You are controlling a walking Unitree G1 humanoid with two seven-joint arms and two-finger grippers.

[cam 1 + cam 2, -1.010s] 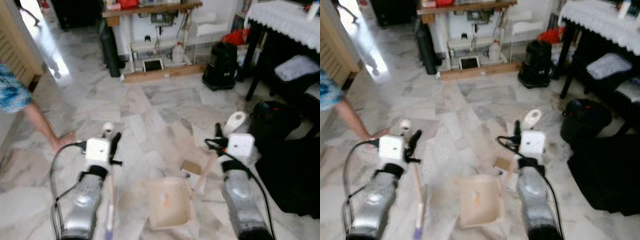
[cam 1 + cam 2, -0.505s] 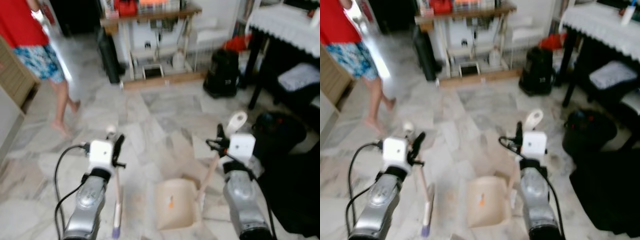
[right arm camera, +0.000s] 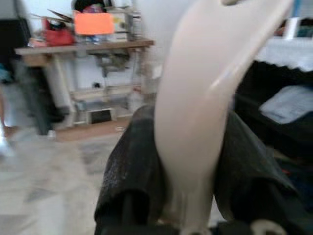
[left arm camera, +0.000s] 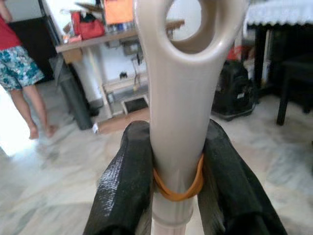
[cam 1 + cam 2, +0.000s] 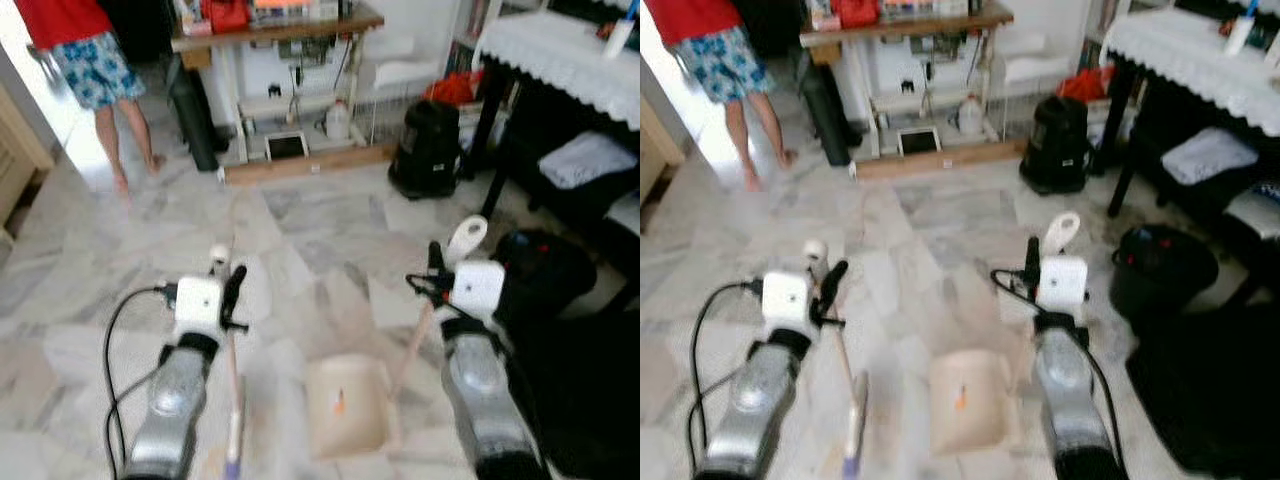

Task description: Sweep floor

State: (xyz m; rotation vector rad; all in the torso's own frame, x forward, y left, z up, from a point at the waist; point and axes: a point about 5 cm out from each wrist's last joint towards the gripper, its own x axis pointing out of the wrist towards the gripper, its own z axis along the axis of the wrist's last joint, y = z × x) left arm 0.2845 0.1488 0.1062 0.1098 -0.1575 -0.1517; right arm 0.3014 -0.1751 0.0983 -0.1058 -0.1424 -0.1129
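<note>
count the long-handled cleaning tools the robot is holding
2. The broom handle is clamped in the left gripper; the dustpan handle is clamped in the right gripper, with the dustpan resting on the floor between the arms.

The pale grey-veined marble floor [image 5: 300, 250] carries a beige plastic dustpan [image 5: 345, 405] in the foreground, a black round bin [image 5: 548, 268] to the right, and a black canister [image 5: 427, 150] farther back.

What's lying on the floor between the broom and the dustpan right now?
Nothing visible. The left gripper holds the broom, the right gripper holds the dustpan by its handle, and only bare marble floor separates them. The picture is slightly blurred.
</note>
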